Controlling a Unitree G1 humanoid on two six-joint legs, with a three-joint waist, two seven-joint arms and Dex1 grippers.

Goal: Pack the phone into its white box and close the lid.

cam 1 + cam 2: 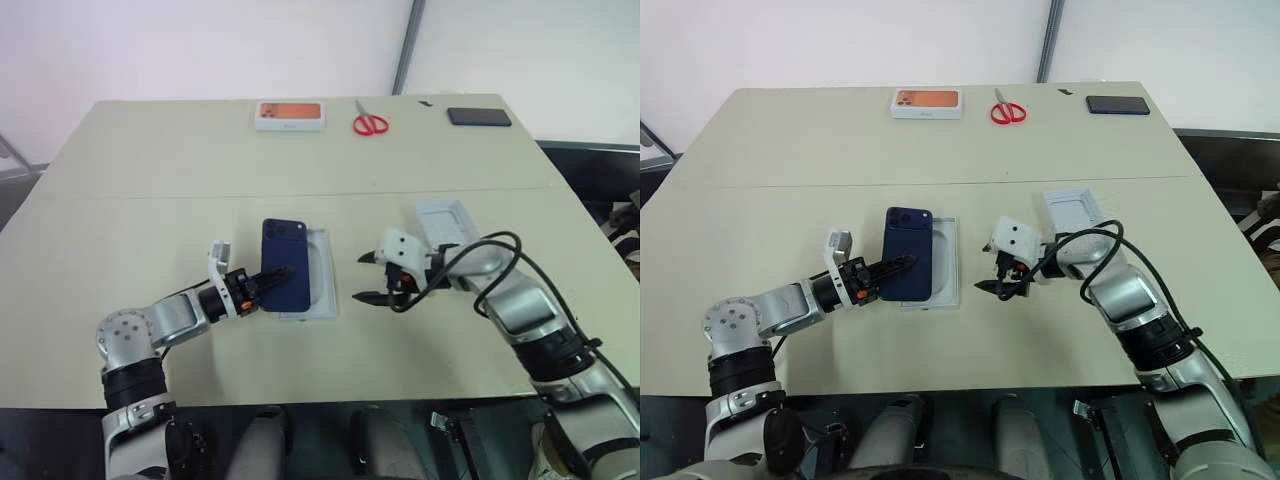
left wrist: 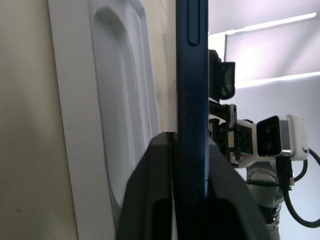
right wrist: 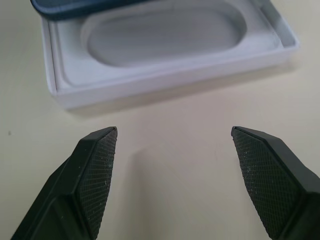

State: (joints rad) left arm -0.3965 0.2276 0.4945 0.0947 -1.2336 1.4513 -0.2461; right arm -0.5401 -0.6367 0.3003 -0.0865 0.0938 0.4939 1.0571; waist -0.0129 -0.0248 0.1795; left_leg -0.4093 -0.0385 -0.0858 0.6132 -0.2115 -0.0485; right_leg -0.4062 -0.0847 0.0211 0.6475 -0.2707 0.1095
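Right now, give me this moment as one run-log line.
left gripper: shut on phone, partly over white box | right gripper: open, empty | lid: off, beside right arm

Beige table (image 1: pixel 150 200), with a faint seam running across its middle. Resting on it between the two grippers: a shallow white box (image 1: pixel 322 285) with an oval-recessed moulded insert, just ahead of the left gripper (image 1: pixel 283 274) and just beside the right gripper (image 1: pixel 368 277). Lying just behind the right gripper: a white lid (image 1: pixel 442 222), hollow side up. Set along the far edge, well apart from both grippers: a white box with an orange picture (image 1: pixel 291 115), red-handled scissors (image 1: pixel 369 122), and a black slab (image 1: pixel 479 116), furthest toward the right gripper's side.
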